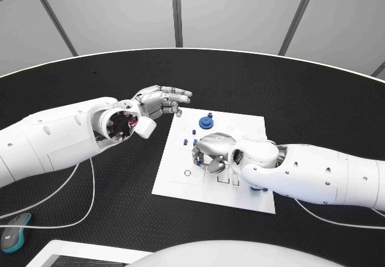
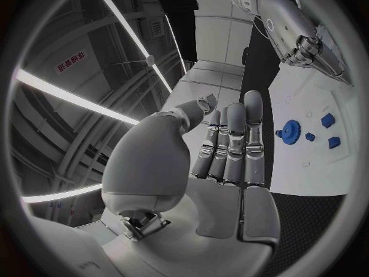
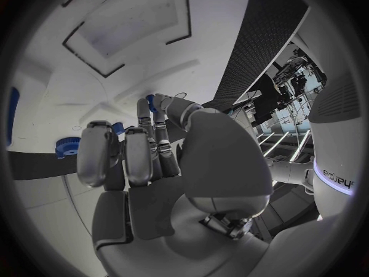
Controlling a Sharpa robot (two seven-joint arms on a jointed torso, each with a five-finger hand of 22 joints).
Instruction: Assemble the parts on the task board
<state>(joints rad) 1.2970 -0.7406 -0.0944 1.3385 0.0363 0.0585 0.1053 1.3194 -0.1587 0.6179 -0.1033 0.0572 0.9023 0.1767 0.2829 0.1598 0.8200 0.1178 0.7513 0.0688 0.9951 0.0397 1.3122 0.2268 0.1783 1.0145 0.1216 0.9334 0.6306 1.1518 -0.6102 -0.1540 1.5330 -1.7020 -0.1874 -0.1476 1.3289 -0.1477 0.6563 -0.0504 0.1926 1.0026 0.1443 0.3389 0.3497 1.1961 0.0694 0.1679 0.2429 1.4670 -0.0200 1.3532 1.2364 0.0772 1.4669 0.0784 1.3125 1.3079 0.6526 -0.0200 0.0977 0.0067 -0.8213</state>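
Over the task board point(image 1: 183, 178) my right hand point(image 1: 210, 153) curls down, a small blue part point(image 3: 151, 102) apparently pinched at its fingertips for seating. Beside the board's far corner my left hand point(image 1: 161, 101) waits empty, fingers together, near the blue gear point(image 1: 207, 120).

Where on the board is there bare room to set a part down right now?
The task board's near-left corner, left of the right hand, is bare apart from small cutouts. The far-right corner, right of the blue gear, is also free. The middle is crowded: hand and small blue pieces.
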